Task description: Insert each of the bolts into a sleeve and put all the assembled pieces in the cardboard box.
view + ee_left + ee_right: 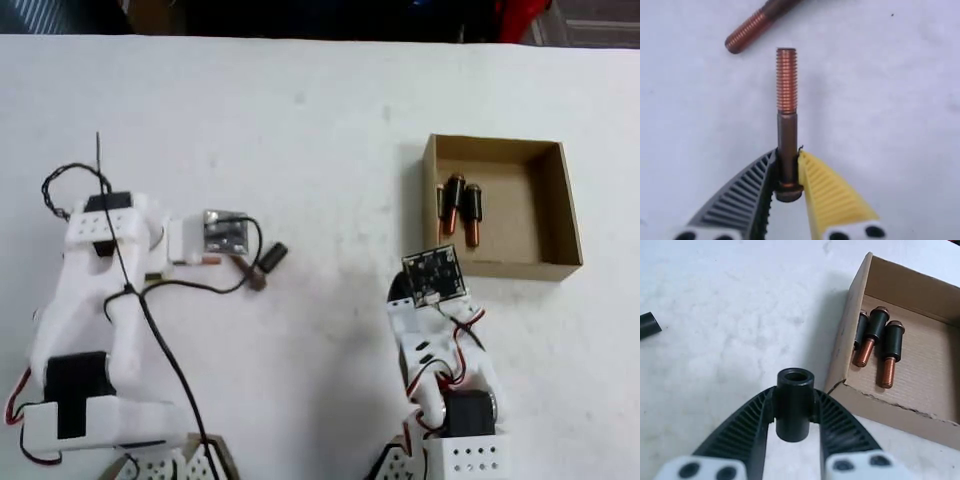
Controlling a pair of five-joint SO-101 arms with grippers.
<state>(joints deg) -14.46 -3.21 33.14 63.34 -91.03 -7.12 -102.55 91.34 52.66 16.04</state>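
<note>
Cardboard box (520,215) holding three sleeved bolts (458,205), loose sleeve (273,256) beside left arm (95,290)

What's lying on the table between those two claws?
In the high view, a loose bolt and a black sleeve lie near the left gripper; otherwise bare table.

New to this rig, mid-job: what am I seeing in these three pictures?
Two small robot arms, a left arm and a right arm, sit at a white table. The high view looks down on both. Each wrist view rides on one arm, looking along its jaws. The left jaws are shut on a copper bolt, with another bolt lying on the table beyond. The right jaws hold a black sleeve near the cardboard box, which contains three assembled pieces.
</note>
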